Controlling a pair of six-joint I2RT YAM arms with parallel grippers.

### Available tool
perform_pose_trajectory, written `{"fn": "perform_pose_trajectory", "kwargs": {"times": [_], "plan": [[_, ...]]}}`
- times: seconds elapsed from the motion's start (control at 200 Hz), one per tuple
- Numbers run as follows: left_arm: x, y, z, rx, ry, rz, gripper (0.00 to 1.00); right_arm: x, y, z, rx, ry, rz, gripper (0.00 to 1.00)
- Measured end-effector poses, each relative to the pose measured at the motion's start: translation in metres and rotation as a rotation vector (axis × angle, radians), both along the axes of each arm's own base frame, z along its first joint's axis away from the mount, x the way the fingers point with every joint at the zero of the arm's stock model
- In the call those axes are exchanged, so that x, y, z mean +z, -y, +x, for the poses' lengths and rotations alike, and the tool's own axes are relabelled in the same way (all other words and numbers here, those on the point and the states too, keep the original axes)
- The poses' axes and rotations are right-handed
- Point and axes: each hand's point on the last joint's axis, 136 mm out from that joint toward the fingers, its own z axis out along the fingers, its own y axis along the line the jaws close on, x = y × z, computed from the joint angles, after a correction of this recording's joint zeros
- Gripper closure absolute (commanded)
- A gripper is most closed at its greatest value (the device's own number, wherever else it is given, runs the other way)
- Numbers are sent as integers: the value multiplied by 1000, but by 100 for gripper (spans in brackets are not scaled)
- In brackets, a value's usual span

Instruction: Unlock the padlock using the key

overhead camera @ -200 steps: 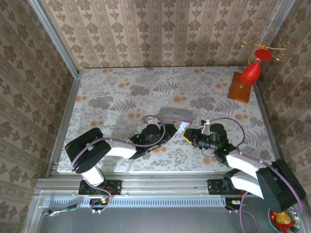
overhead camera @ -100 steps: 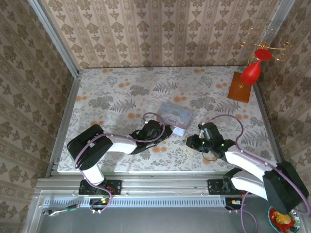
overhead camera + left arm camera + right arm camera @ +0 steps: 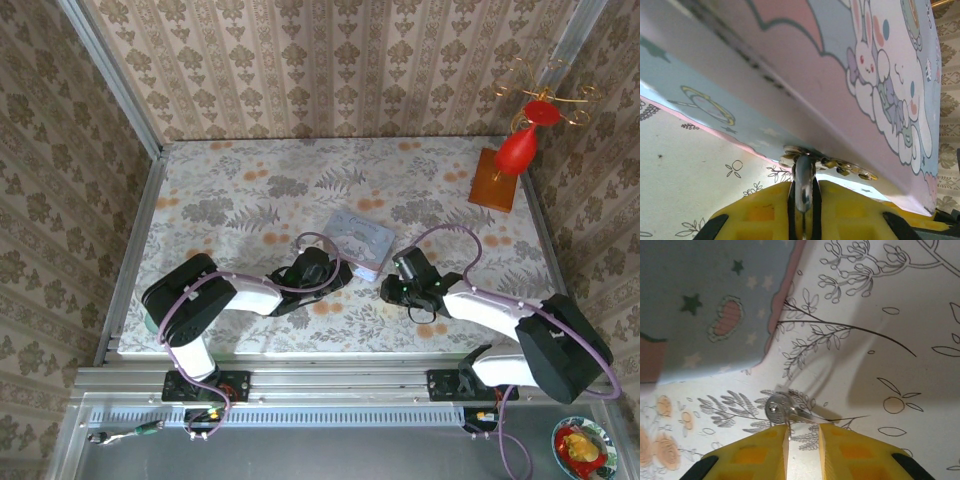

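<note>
Left wrist view: the left gripper (image 3: 803, 192) is clamped on a thin grey metal piece (image 3: 802, 170) at the tin (image 3: 850, 75) edge. Whether this is the padlock cannot be told. The right gripper (image 3: 802, 427) is slightly open and holds nothing. The key (image 3: 777, 409) lies on the table (image 3: 880, 330), just beside 1 fingertip.
</note>
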Motion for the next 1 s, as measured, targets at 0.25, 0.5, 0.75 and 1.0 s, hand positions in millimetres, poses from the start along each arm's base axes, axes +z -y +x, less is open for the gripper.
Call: {"fn": "perform_pose_trajectory", "kwargs": {"times": [0.25, 0.5, 0.75, 1.0], "plan": [[-7, -4, -5, -17, -2, 14, 84, -4, -9, 6, 32, -8, -35, 76], [-12, -11, -11, -33, 9, 26, 78, 0, -9, 10, 38, 11, -68, 72], [-8, -15, -13, -45, 30, 31, 61, 9, -7, 16, 53, 30, -111, 71], [6, -22, -17, -52, 69, 20, 50, 8, -14, 27, 70, 25, -125, 70]]}}
